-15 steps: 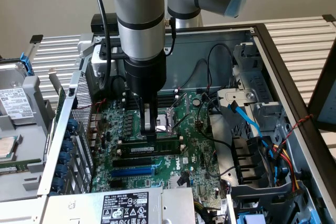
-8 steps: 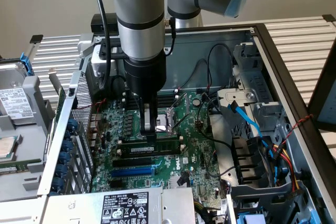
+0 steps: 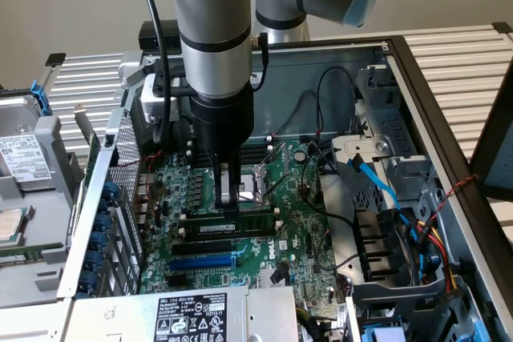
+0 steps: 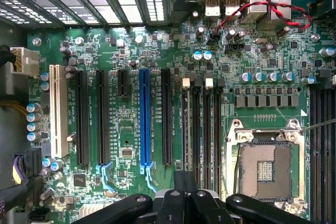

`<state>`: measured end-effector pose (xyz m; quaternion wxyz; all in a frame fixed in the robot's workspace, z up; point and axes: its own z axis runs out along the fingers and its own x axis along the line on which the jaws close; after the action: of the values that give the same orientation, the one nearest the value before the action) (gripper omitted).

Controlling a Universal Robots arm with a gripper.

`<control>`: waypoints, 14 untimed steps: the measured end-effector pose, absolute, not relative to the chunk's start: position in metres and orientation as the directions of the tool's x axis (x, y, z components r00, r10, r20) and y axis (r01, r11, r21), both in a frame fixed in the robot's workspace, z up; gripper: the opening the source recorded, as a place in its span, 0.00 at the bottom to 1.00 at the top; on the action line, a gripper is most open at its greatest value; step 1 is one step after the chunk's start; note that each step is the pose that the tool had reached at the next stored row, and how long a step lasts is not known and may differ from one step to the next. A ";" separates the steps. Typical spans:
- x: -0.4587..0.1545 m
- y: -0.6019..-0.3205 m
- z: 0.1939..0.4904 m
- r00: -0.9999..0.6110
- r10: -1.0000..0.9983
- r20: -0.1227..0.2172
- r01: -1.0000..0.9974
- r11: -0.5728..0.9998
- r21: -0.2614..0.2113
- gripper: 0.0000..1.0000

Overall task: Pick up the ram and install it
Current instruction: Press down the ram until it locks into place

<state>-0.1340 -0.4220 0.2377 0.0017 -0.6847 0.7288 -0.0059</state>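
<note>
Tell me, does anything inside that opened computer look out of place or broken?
Nothing looks broken or spilled. The one oddity: the processor socket on the motherboard stands bare, with no chip or cooler over it. The ram sits straight along its slot under the gripper.

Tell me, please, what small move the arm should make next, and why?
Probably a short, straight press downward. The shut fingers rest on the top edge of the ram, near its middle, and the ram stands on edge, level, along the motherboard; whether it is fully seated I cannot tell.
</note>
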 end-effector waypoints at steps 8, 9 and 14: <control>-0.134 -0.416 0.238 -0.062 -0.998 0.006 -0.998 0.062 -0.011 0.10; -0.134 -0.416 0.238 -0.062 -0.998 0.006 -0.998 0.062 -0.011 0.10; -0.134 -0.417 0.238 -0.062 -0.998 0.006 -0.998 0.062 -0.011 0.10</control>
<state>-0.1340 -0.4168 0.2377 0.0016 -0.6847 0.7288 -0.0059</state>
